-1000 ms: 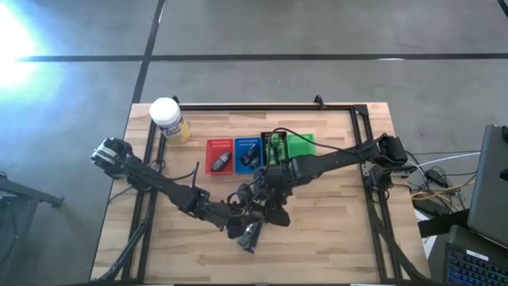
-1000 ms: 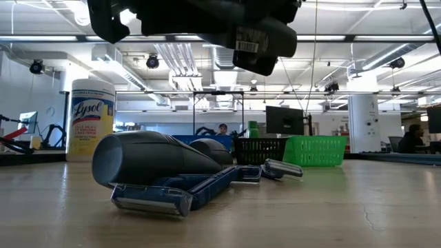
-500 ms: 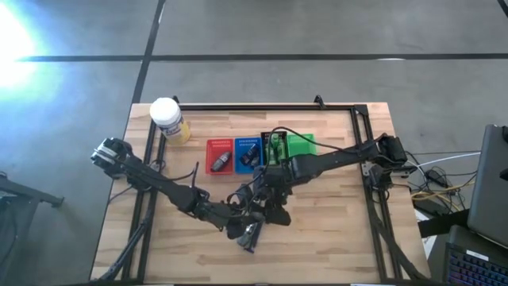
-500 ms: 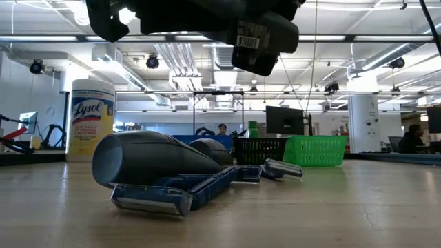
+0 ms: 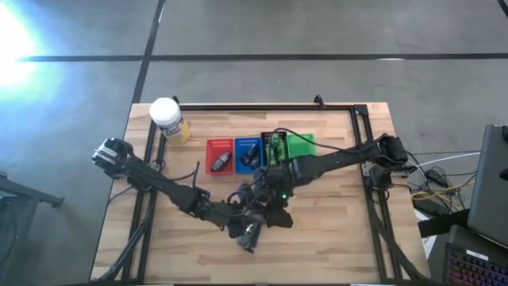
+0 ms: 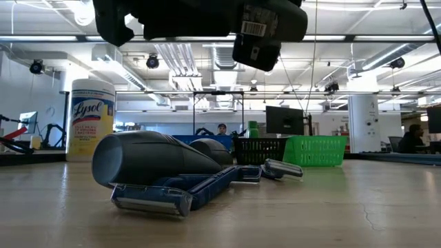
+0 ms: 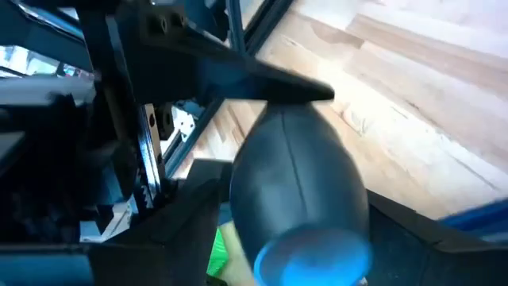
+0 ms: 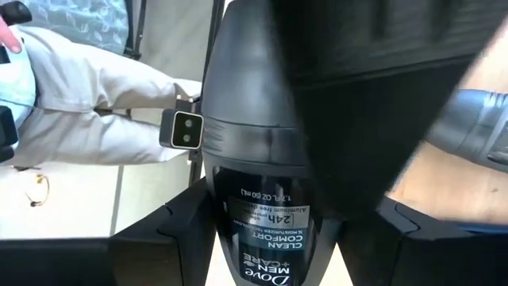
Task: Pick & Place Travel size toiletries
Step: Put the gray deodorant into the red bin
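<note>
A dark grey Dove deodorant tube (image 8: 254,159), one of the travel size toiletries, hangs above the table's middle near side between both grippers. My right gripper (image 8: 286,226) is shut on its labelled body. My left gripper (image 7: 298,230) is open, its fingers flanking the tube's flat cap end (image 7: 313,250). In the high view the two grippers meet at the tube (image 5: 255,208). In the low view my right gripper shows by its barcode (image 6: 255,29). Another grey tube (image 6: 155,160) lies on its side on the table beside a blue razor (image 6: 172,194). My right gripper pinches the tube's labelled body (image 8: 238,238) between its two fingers, one on each side, slanting down from the table's right. The tube is lifted clear of the table, its rounded cap end pointing away from the wrist. My left gripper shows a gap beside one finger (image 7: 186,222); whether the other finger (image 7: 413,234) touches the tube, I cannot tell.
Red (image 5: 218,156), blue (image 5: 248,155), black (image 5: 274,147) and green (image 5: 302,144) trays stand in a row at mid-table. A white-capped yellow jar (image 5: 168,119) stands at the far left. A second razor (image 6: 282,168) lies farther back. A person (image 8: 95,87) shows beyond the table.
Both grippers have stayed over the same spot. In the low view the barcoded part of my right arm has risen a little.
</note>
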### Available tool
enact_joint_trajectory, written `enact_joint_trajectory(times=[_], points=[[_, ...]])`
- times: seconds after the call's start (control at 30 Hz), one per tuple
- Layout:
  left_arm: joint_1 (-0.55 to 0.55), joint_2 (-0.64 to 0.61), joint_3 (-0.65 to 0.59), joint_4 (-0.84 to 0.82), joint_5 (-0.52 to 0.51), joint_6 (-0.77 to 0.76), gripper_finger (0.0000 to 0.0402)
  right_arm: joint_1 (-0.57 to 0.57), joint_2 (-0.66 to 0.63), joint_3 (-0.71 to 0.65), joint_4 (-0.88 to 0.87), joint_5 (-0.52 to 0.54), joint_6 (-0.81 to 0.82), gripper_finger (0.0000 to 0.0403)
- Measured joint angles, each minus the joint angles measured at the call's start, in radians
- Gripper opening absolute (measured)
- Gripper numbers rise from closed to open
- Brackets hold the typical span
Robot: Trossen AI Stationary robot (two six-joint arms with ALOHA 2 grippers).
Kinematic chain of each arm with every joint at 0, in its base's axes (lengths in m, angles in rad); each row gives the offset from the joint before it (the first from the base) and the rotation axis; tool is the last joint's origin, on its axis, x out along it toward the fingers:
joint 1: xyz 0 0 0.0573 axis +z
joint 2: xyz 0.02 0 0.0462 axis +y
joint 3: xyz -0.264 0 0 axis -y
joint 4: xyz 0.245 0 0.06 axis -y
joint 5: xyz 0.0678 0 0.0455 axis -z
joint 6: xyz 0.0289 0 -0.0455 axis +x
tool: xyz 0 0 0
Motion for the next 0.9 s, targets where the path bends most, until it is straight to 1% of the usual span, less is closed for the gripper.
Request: enact_joint_trajectory(times=[0.33, 0.6, 0.77, 0.9], points=[[0.000, -0.001, 0.000, 0.007, 0.000, 0.022, 0.0257, -0.003, 0.000, -0.003, 0.002, 0.022, 0.000, 0.0207], [-0.001, -0.002, 0.001, -0.009, 0.008, 0.021, 0.0215, -0.009, 0.000, -0.004, 0.001, 0.025, 0.000, 0.0209], [-0.002, 0.002, 0.002, -0.013, 0.012, 0.019, 0.0215, -0.009, 0.000, -0.004, -0.001, 0.025, 0.003, 0.0208], [-0.002, 0.002, 0.002, -0.016, 0.013, 0.018, 0.0211, -0.009, 0.000, -0.004, -0.002, 0.026, 0.007, 0.0222]])
